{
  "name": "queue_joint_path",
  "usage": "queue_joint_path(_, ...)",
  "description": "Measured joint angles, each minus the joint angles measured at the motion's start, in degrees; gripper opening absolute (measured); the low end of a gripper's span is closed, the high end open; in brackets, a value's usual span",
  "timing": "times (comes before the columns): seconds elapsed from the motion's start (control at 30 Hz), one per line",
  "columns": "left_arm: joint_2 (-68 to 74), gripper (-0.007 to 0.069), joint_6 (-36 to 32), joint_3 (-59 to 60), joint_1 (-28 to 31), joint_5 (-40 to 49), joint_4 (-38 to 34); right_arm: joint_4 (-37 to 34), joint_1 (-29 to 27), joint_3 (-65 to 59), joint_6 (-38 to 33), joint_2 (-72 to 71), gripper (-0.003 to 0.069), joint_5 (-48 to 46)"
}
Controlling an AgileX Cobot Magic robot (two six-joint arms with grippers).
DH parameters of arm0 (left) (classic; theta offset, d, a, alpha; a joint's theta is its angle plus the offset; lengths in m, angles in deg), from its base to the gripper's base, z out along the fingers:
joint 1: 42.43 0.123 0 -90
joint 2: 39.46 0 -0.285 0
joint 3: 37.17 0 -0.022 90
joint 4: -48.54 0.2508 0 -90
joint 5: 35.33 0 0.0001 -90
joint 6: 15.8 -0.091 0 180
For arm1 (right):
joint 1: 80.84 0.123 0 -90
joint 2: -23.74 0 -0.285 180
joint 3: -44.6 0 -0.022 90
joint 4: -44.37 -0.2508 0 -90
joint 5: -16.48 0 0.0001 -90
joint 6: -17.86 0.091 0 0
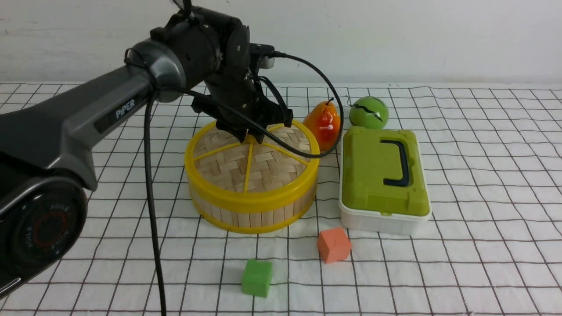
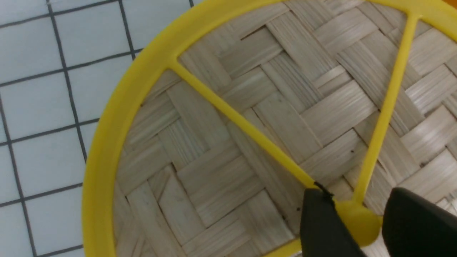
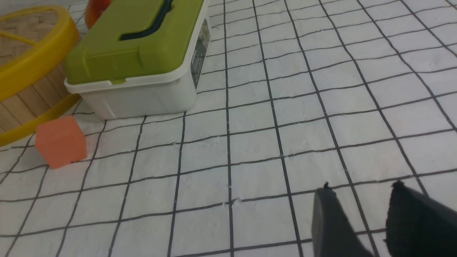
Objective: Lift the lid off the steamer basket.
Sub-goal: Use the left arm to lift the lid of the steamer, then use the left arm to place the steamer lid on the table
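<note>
Covering steamer basket (image 1: 259, 215), woven lid (image 1: 224, 169) with yellow rim and spokes. Sitting to right, green-lidded white box (image 1: 382, 175). Then, behind, orange-red pear (image 1: 324, 125) and green ball (image 1: 369, 113). Reaching down at lid's central knob (image 2: 360, 223), left gripper (image 2: 357, 221), knob between fingertips; cannot tell whether clamped. Spread apart, right gripper's fingertips (image 3: 326, 200).

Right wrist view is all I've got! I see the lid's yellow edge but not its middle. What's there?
Observer: The left claw has a finger on each side of the yellow knob in the lid's middle.
Operator: Cool! I see an orange block too. Any other blocks?
Observer: Yes, a green block, on the near side of the steamer basket.
</note>
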Motion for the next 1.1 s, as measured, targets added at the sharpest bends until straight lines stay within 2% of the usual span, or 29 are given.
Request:
queue_joint_path(0.07, 0.0, 0.0198, 0.0, -0.05, 0.0, 0.06, 0.18, 0.0, 0.0, 0.0, 0.0, 0.0, 0.024, 0.0)
queue_joint_path(0.1, 0.0, 0.0151, 0.0, -0.05, 0.0, 0.1, 0.18, 0.0, 0.0, 0.0, 0.0, 0.0, 0.024, 0.0)
queue_joint_path(0.17, 0.0, 0.0104, 0.13, -0.1, 0.0, 0.1, 0.23, 0.0, 0.0, 0.0, 0.0, 0.0, 0.024, 0.0)
queue_joint_path(0.43, -1.07, 0.0104, 1.31, -2.03, 0.0, 1.95, 0.32, 0.0, 0.0, 0.0, 0.0, 0.0, 0.024, 0.0)
queue_joint_path(0.63, -10.59, 0.0104, 1.37, -3.1, 1.33, 2.08, 3.99, 0.0, 0.0, 0.0, 0.0, 0.0, 0.024, 0.0)
queue_joint_path(0.9, -22.49, 0.0104, 0.63, -2.99, 11.68, 4.63, 9.54, 0.0, 0.0, 0.0, 0.0, 0.0, 0.024, 0.0)
queue_joint_path(1.03, -22.47, 0.0104, 1.34, 4.3, 16.37, 4.57, 9.91, 0.0, 0.0, 0.0, 0.0, 0.0, 0.024, 0.0)
queue_joint_path(1.1, -20.87, 0.0104, 3.01, 10.84, 18.66, 0.95, 9.6, 0.0, 0.0, 0.0, 0.0, 0.0, 0.024, 0.0)
